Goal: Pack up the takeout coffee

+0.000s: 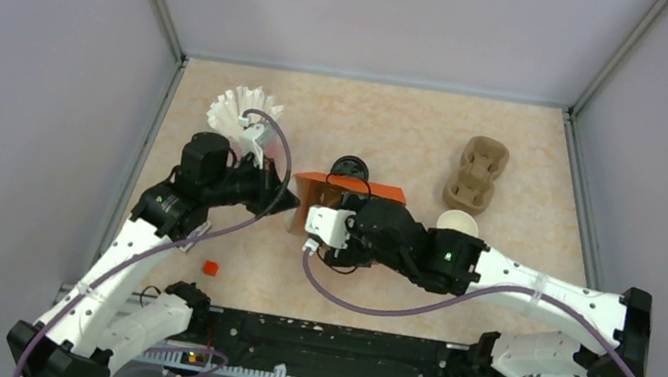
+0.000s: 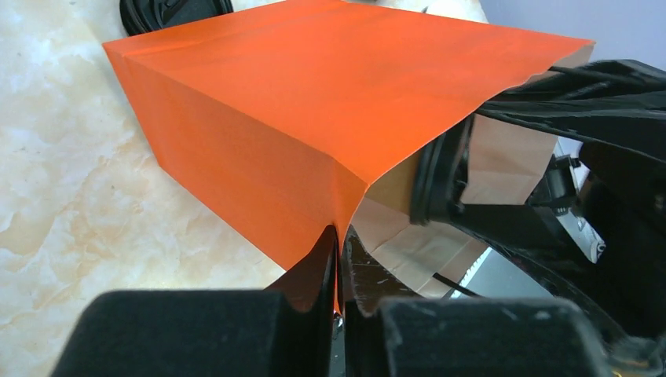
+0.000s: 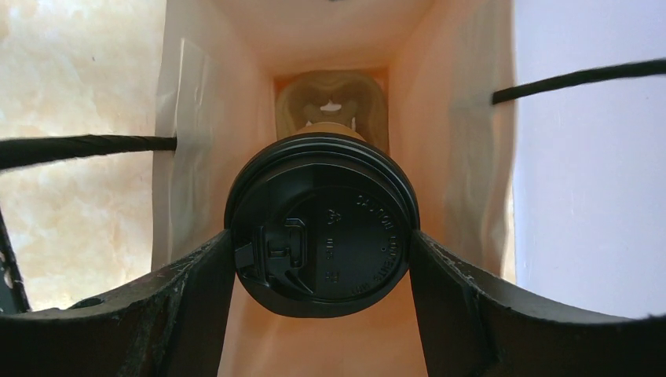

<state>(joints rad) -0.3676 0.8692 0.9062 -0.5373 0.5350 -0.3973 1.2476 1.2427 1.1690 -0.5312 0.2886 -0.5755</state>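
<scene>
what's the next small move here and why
Probably ease the right gripper forward, sliding the cup deeper into the bag toward the carrier at its far end: the cup is held at the mouth, and the left gripper pinches the bag's edge.

The left arm (image 1: 122, 256) was bent sharply at the elbow, its forearm reaching rightward with the wrist held high. The left gripper (image 2: 338, 259) was pinched tight on the mouth edge of the orange bag (image 2: 314, 102), the paper caught between its two black fingers. The right arm (image 1: 538, 282) stretched leftward from its base, forearm nearly level. The right gripper (image 3: 322, 255) clamped the takeout coffee (image 3: 322, 228), one finger against each side of its black lid, at the bag's mouth.
</scene>
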